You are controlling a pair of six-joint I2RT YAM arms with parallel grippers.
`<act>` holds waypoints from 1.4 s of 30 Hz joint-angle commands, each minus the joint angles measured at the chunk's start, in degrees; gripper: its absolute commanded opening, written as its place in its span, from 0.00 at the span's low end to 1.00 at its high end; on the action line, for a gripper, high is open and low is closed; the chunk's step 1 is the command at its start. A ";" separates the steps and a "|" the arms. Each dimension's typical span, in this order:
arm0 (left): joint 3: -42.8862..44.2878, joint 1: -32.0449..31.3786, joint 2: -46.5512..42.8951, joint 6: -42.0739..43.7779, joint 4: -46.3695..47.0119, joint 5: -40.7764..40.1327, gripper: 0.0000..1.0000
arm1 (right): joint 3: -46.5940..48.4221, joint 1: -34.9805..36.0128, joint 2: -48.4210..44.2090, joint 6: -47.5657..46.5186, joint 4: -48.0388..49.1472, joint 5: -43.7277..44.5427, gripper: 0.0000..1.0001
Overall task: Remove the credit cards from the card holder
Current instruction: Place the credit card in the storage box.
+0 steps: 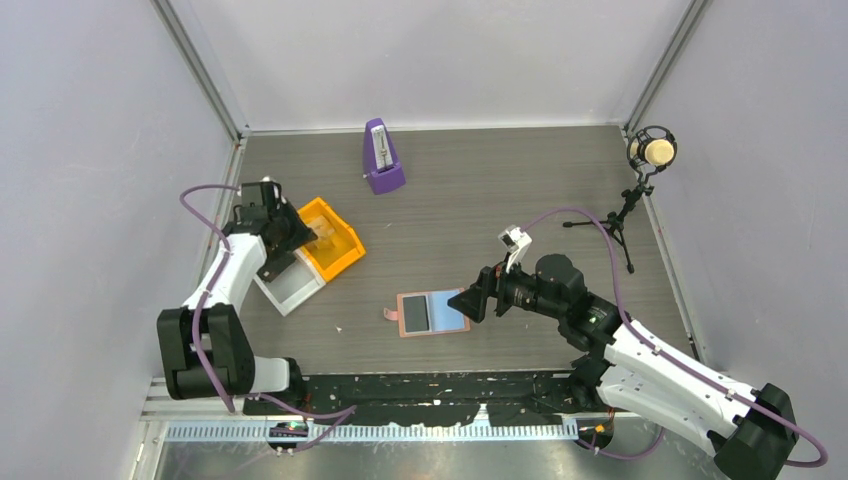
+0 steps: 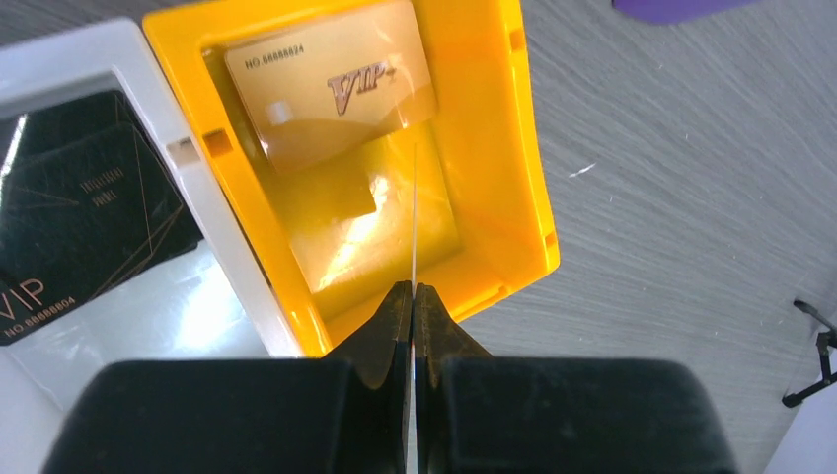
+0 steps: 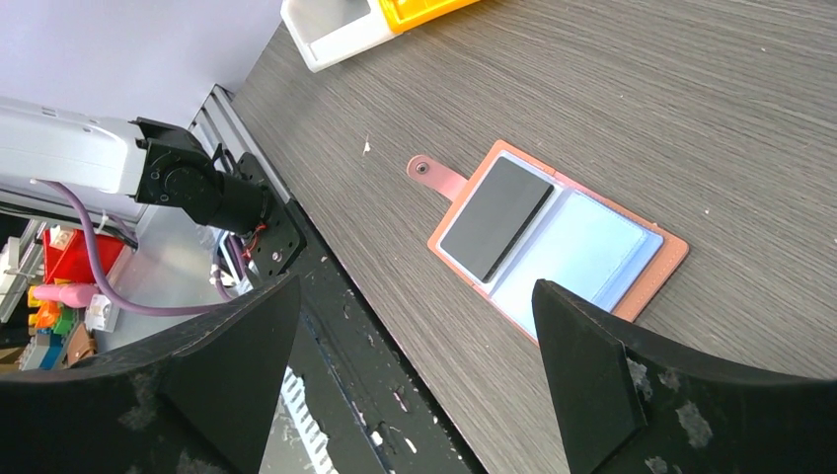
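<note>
One gold card (image 2: 331, 84) lies in orange tray (image 2: 528, 178), black cards (image 2: 79, 207) in white tray (image 2: 59, 54).

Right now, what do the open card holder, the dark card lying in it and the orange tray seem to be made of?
Card holder: leather or imitation, I think; matte salmon rim, soft strap tab with a snap. Dark card: probably plastic; thin, flat, smooth with a faint sheen. Orange tray: moulded plastic; glossy walls with bright reflections.

Pale grey walls (image 1: 440, 50) enclose a dark wood-grain tabletop (image 1: 480, 200), with metal corner posts (image 1: 205, 70); the lighting is even.
</note>
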 commanded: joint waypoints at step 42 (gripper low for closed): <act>7.41 2.12 10.87 -8.11 7.17 -8.16 0.11 | 1.52 -0.15 0.88 -3.22 -0.70 1.94 0.96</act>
